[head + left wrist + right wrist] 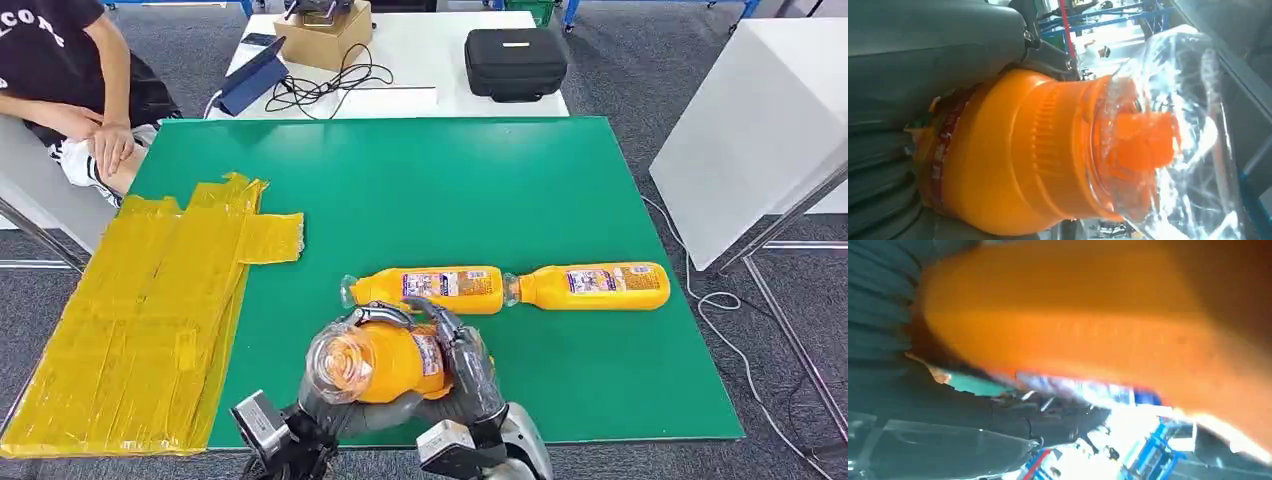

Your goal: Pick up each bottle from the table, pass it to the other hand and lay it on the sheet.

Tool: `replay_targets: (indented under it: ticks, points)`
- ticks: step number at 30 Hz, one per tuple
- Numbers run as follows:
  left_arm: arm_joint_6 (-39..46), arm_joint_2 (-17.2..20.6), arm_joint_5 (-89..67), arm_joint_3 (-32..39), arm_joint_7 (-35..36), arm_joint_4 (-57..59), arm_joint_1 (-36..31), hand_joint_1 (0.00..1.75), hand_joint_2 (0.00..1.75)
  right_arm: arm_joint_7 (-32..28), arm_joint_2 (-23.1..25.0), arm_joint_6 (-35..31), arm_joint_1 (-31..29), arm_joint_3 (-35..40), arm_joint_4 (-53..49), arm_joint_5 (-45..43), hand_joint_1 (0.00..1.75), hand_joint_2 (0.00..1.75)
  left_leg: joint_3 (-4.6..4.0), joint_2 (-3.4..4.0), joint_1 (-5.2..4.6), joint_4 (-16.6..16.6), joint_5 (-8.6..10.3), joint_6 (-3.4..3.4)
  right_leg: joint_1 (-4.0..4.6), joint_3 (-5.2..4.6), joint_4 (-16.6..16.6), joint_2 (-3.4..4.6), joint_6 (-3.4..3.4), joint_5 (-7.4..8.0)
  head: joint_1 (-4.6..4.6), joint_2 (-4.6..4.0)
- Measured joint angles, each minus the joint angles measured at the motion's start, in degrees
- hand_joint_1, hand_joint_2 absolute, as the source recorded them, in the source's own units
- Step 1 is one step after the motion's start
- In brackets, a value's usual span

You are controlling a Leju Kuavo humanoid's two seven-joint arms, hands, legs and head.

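- Head view: an orange plastic juice bottle with a clear plastic cap cover (375, 362) is held above the near edge of the green table (480, 190), cap end pointing toward the camera and slightly left.
- Both hands are on this bottle. Left hand (335, 400) cups it from below and from the left side; right hand (470, 365) wraps its dark fingers (455, 340) over the top and right side of the body.
- Fingers of both hands are closed around the bottle; which hand bears the weight I cannot tell.
- Left wrist view: orange shoulder, ribbed neck and orange cap (1148, 140) under the clear cover, with the grey thumb lying along the bottle's body.
- Right wrist view: blurred orange bottle body close against the ribbed grey cover (878, 305).
- Two more orange bottles lie on their sides on the table beyond the hands, end to end: the second bottle (430, 288) and, to its right, the third bottle (595, 286), just about touching.
- Yellow crinkled plastic sheet (150, 310) covers the table's left side; no bottle lies on it.
- Far side: a white table (420, 60) with a black zip case (515, 62), a cardboard box (325, 35) and black cables (330, 88).
- A seated person (70, 80) at upper left, hand resting on knee.
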Motion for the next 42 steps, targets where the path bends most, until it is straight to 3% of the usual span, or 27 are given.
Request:
replay_targets:
  ticks: [7,14,32,34,37,42]
  points:
    - [4.93,-0.33,-2.75,2.23,-1.68,-1.97,0.50,1.75,1.75,1.35,-0.76,-4.12,2.45,-2.25,-5.17,4.84,0.00,1.75,-0.01,-0.01,0.00,0.00,0.00,0.00,0.00,-0.01,0.00,0.00,0.00,0.00,0.02,0.00]
    - [26.84,-0.11,-28.09,6.10,-1.88,-4.20,0.38,1.75,1.75,2.21,-1.75,-6.82,6.61,-5.88,-12.67,9.72,0.00,1.75,0.00,0.00,0.00,0.00,0.00,0.00,0.00,-0.01,0.00,0.00,0.00,0.00,0.00,0.00]
    - [29.64,0.17,-32.51,7.15,-0.28,-5.53,0.40,1.75,1.75,2.34,-2.23,-7.50,8.26,-6.84,-15.89,10.62,0.00,1.75,-0.01,0.00,0.00,0.00,0.00,0.00,0.00,-0.02,0.00,0.00,0.00,0.00,0.02,0.00]
    - [33.45,0.24,-41.88,7.30,3.22,-5.53,0.32,1.75,1.75,2.34,-2.34,-8.61,8.29,-6.99,-15.89,11.30,0.00,1.75,0.00,0.00,0.00,0.00,0.00,0.00,0.00,-0.03,0.00,0.00,0.00,0.00,0.02,0.00]
    - [36.41,0.68,-61.85,8.30,14.14,-5.46,-0.88,1.75,1.75,2.34,-3.36,-10.47,8.58,-7.12,-15.91,10.56,0.00,1.75,-0.01,-0.01,0.00,0.00,0.00,0.00,0.00,-0.02,-0.01,-0.01,0.00,0.00,0.04,0.00]
    - [27.94,4.43,-85.05,9.92,34.60,-3.49,-4.74,1.75,1.75,2.19,-4.22,-10.03,9.30,-7.21,-15.78,10.01,0.00,1.75,0.03,0.02,0.02,0.00,0.03,-0.05,0.01,-0.03,0.00,0.02,-0.01,0.01,0.04,0.00]
